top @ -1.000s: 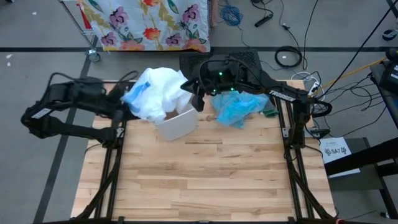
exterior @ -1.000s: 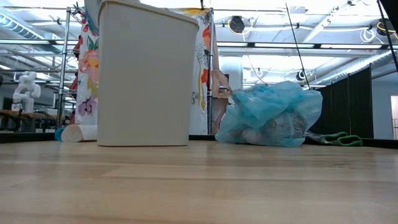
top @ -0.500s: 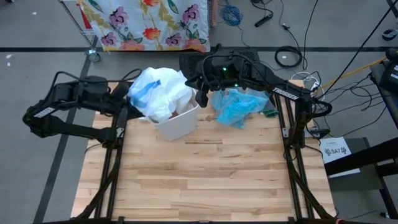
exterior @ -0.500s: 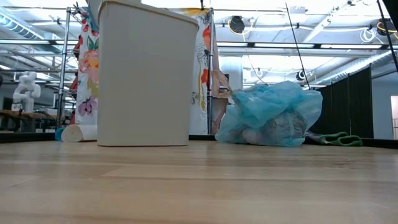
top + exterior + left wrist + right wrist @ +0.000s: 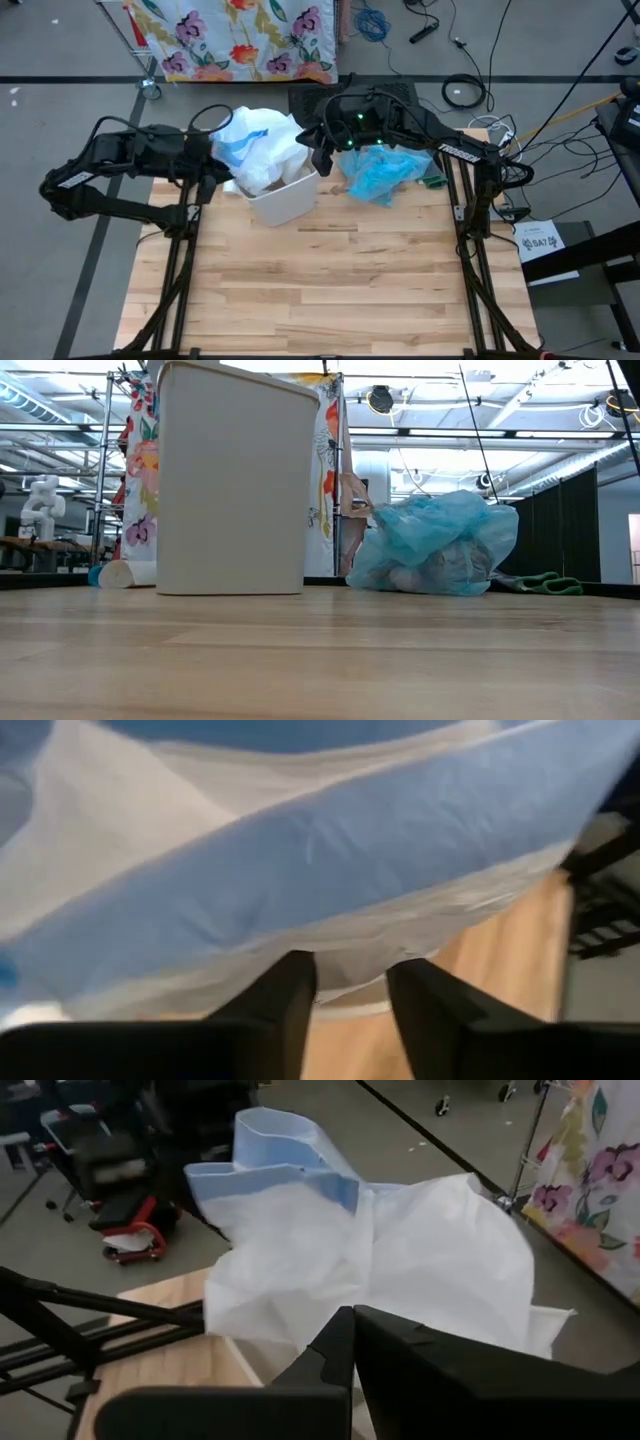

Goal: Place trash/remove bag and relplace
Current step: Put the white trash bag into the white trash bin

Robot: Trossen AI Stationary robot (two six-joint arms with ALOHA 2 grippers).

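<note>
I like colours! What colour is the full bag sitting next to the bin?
Light blue and see-through; the full bag shows best in the low view.

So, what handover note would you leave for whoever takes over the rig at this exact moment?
Left gripper: fingers apart at the blue hem of the white bag, on the bin's left side.
Right gripper: shut, at the bin's right rim; whether it pinches the bag is unclear.
White bin: upright at the table's back, the white bag bunched over its mouth, not yet spread.
Blue bag: out of the bin, on the table to its right, trash inside.
Done: old liner removed.
Left: open the white bag and seat it around the rim.
</note>
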